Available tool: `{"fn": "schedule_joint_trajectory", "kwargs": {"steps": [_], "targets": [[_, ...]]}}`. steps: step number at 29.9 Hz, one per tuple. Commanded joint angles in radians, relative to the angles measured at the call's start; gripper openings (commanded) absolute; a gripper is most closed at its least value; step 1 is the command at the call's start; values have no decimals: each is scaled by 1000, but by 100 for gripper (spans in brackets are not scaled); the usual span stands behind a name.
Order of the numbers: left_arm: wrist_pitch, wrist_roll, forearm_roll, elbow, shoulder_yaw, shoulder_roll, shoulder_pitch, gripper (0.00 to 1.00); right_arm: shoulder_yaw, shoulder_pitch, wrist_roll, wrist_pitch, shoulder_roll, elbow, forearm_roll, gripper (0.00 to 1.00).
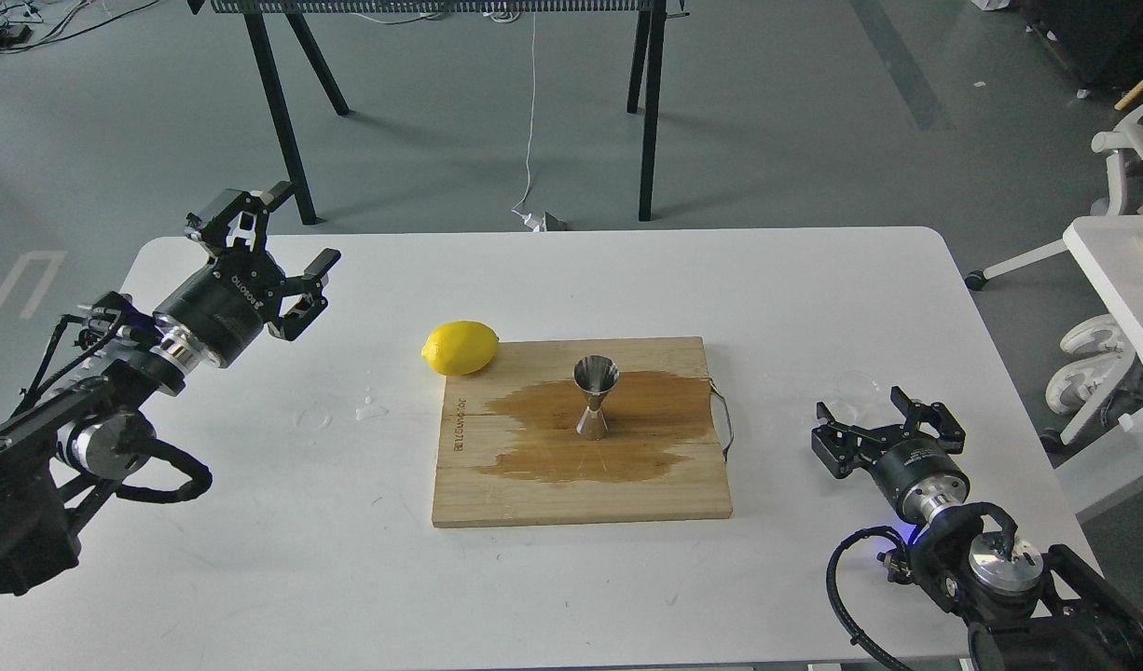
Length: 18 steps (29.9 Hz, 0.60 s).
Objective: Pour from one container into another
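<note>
The right claw (877, 410) stands spread and empty near the bench's (254, 578) right edge, the clear cup (856, 390) just beyond its fingertips. The left claw (282, 238), also spread and empty, hovers by the far-left corner. The jigger (595, 396) stands upright mid-board (534, 494), beside a lemon (460, 347).

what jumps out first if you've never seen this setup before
The steel jigger stands upright mid-way on a wooden board at the table's centre, in a dark wet stain. A yellow lemon lies at the board's far left corner. Both grippers are open and empty: the left gripper raised over the far left, the right gripper low by a faint clear cup.
</note>
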Motion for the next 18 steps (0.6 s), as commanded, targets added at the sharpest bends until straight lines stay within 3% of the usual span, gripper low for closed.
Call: {"fn": "schedule_joint_trajectory", "kwargs": {"steps": [1, 10, 18], "targets": [[0, 0, 0, 0, 0, 0, 0, 90, -5, -31, -2, 34, 0, 23, -3, 98], [0, 0, 2, 2, 0, 1, 0, 90, -23, -111, 2, 57, -21, 140, 0, 98], [0, 0, 0, 32, 0, 0, 2, 91, 38, -270, 8, 54, -120, 373, 5, 98]]}}
